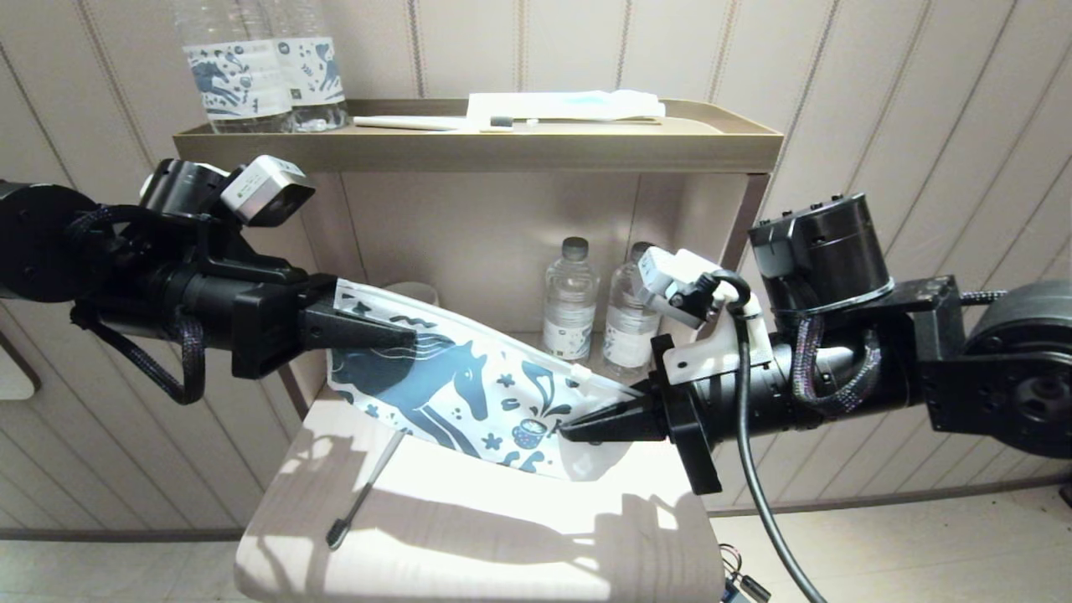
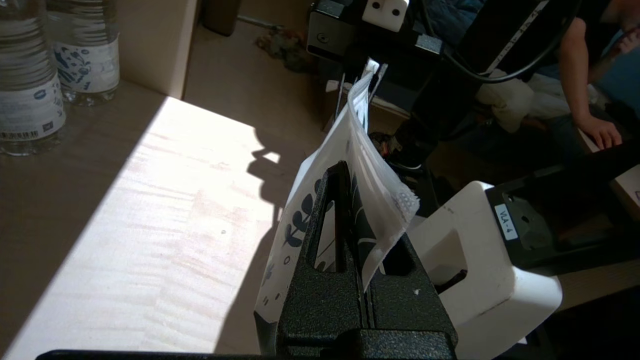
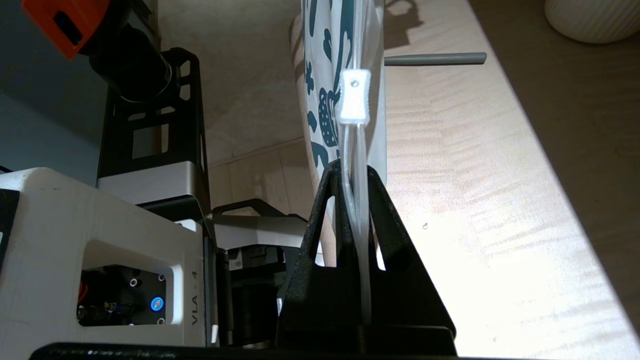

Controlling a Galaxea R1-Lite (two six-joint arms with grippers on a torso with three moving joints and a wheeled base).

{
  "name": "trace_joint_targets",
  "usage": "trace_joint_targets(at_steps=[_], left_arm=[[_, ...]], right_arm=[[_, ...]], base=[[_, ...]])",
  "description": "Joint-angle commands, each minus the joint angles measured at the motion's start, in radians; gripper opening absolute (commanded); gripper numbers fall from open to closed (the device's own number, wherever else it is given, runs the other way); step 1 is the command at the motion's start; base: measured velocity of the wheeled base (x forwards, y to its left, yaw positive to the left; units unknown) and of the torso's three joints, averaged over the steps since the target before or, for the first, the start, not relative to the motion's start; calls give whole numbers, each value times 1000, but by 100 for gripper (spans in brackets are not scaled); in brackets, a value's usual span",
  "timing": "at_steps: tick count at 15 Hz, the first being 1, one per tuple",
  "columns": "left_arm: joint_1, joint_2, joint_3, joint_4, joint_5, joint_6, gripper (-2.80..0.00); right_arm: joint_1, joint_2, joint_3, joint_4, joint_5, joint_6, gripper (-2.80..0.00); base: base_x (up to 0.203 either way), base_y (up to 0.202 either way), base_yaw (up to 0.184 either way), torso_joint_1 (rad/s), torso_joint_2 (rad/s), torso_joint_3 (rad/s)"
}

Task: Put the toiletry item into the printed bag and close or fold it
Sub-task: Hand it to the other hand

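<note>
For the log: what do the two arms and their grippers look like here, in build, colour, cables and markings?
Both arms are black with chunky cylindrical joints and braided black cable loops. The left gripper and right gripper have tapered black textured fingers with slotted cut-outs. White camera housings sit on the wrists; a smooth black cable hangs from the right one.

Left pincer [image 1: 402, 339] clamped on the printed bag [image 1: 469, 385], right pincer [image 1: 574, 431] pinching its opposite end, both arms raised
</note>
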Motion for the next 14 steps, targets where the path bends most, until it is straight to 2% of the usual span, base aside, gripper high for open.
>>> trace_joint_targets(at_steps=[1, 4, 5, 10, 12, 14], left_arm=[[-3, 7, -2, 1, -7, 2, -280], [-7, 19, -13, 6, 7, -2, -280], [-8, 21, -14, 6, 16, -1, 0], [-6, 22, -35, -1, 16, -5, 0], [11, 13, -51, 5, 9, -7, 0], [30, 3, -82, 16, 6, -17, 0]], right_arm=[[0, 2, 0, -1, 4, -1, -280], [0, 6, 1, -1, 3, -3, -280], [0, 7, 1, -1, 3, -4, -280], [-10, 1, -19, 19, -3, -9, -280], [-11, -2, -78, 123, -8, -12, -280], [-9, 1, -203, 307, -19, -36, -280]], base=[[0, 0, 0, 0, 0, 0], [0, 0, 0, 0, 0, 0], [0, 0, 0, 0, 0, 0], [0, 0, 0, 0, 0, 0], [0, 0, 0, 0, 0, 0], [0, 0, 0, 0, 0, 0]])
